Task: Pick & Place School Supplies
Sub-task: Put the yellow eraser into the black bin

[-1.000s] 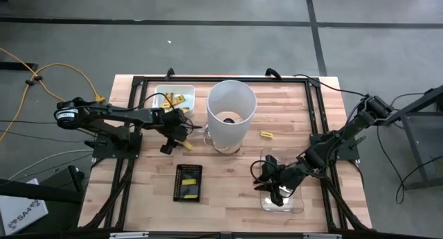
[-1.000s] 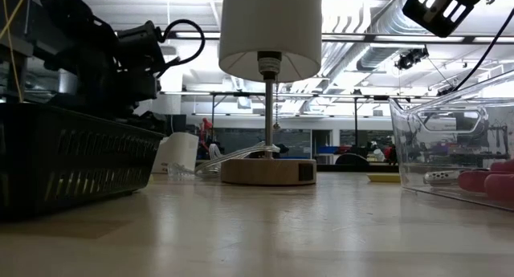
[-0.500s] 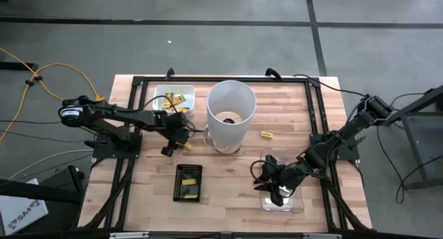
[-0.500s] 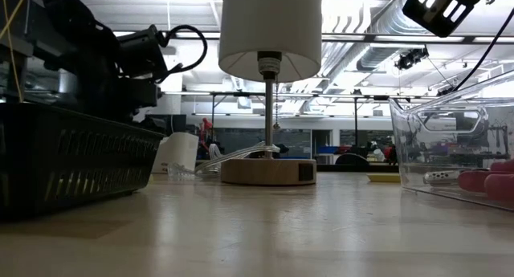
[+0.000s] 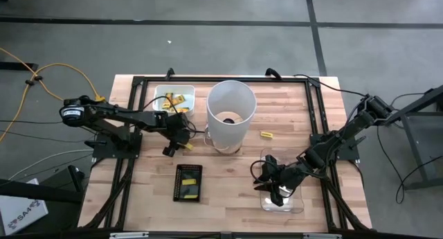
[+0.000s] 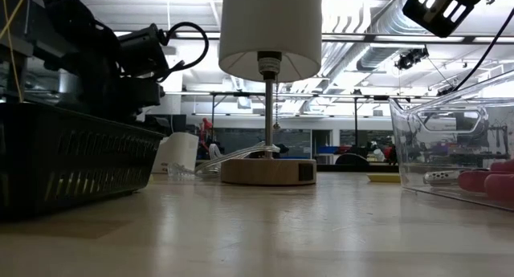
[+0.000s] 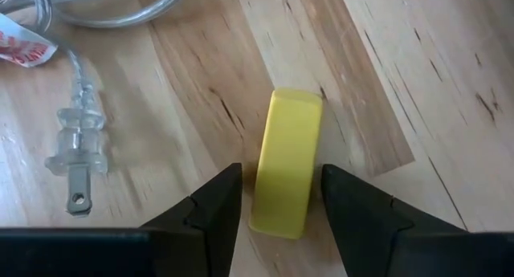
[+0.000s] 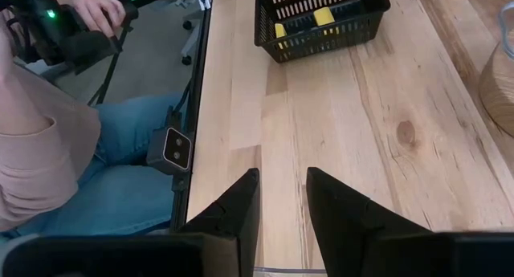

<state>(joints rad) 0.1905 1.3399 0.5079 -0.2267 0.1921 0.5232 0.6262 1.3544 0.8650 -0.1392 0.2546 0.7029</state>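
A yellow oblong piece (image 7: pixel 285 164) lies flat on the wood beside the lamp base, also in the high view (image 5: pixel 187 146). My left gripper (image 7: pixel 277 205) (image 5: pixel 177 138) is open, coming from above with one finger on each long side of the piece. My right gripper (image 8: pixel 283 205) (image 5: pixel 278 187) is open and holds nothing; it hovers over the clear container (image 5: pixel 282 196). Pink tool handles (image 6: pixel 491 182) lie in that container. Another yellow piece (image 5: pixel 267 134) lies right of the lamp. More yellow pieces sit in the white tray (image 5: pixel 174 98) and the black basket (image 5: pixel 188 181). My left gripper's fingers straddle the yellow piece's near end (image 7: pixel 277 217), lying along its long sides, from above. One finger (image 7: pixel 341 193) stands right at the piece's side and the other (image 7: pixel 221 197) a narrow gap off; whether either touches, I cannot tell. The piece rests flat on the table.
The lamp with the tall white shade (image 5: pixel 230 113) stands mid-table, close to the left gripper. Its clear cord and plug (image 7: pixel 74 152) lie beside the piece. A seated person (image 8: pixel 72 140) is at the table's edge, one hand (image 8: pixel 88 8) raised. Bare wood lies between basket and container.
My left arm has reached a little toward the table's right, bringing its gripper closer over the yellow piece by the lamp. The piece has stayed where it lay. The right arm has kept still.
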